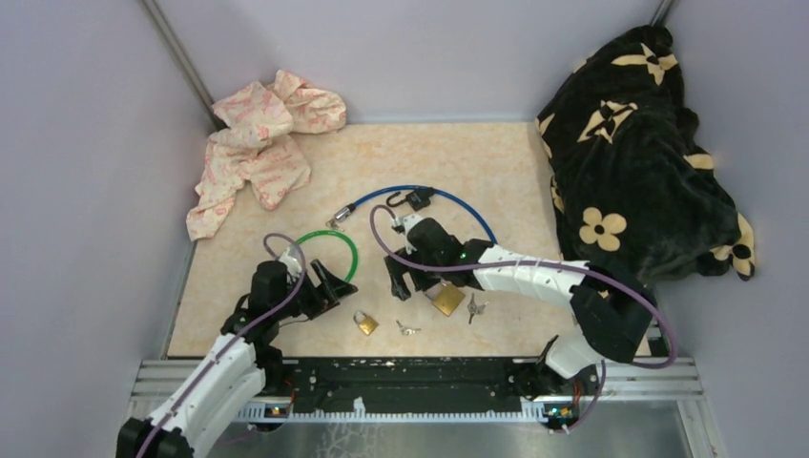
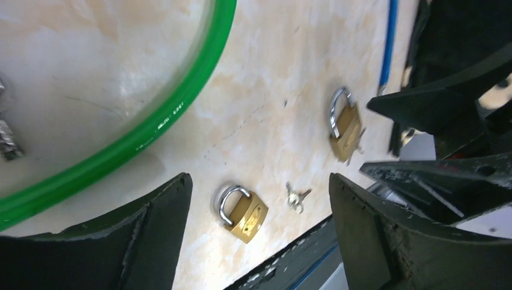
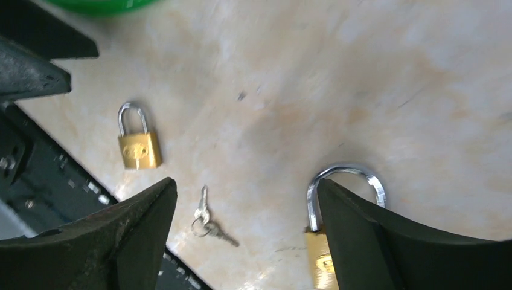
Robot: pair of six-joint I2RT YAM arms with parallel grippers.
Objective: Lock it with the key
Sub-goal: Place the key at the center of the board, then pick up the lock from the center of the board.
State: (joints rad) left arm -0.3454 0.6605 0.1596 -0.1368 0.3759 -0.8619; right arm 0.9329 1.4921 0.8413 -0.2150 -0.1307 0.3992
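The key ring (image 1: 408,328) lies low in the centre of the top view, near the table's (image 1: 477,162) front edge, between the small padlock (image 1: 365,322) to its left and the large padlock (image 1: 446,298) up and to its right. In the right wrist view the key ring (image 3: 208,220) sits just below the gap between the fingers. One key points toward the top of the frame and the other slants down to the right, so there is no single long axis. The right gripper (image 1: 408,284) hangs directly above it in the top view, wide open and empty, and looks the nearer arm. The left gripper (image 1: 329,281), up and to the left by the green cable (image 1: 351,250), is also spread and empty. Both padlocks point their shackles toward the top of the right wrist frame. A second key (image 1: 474,308) lies right of the large padlock.
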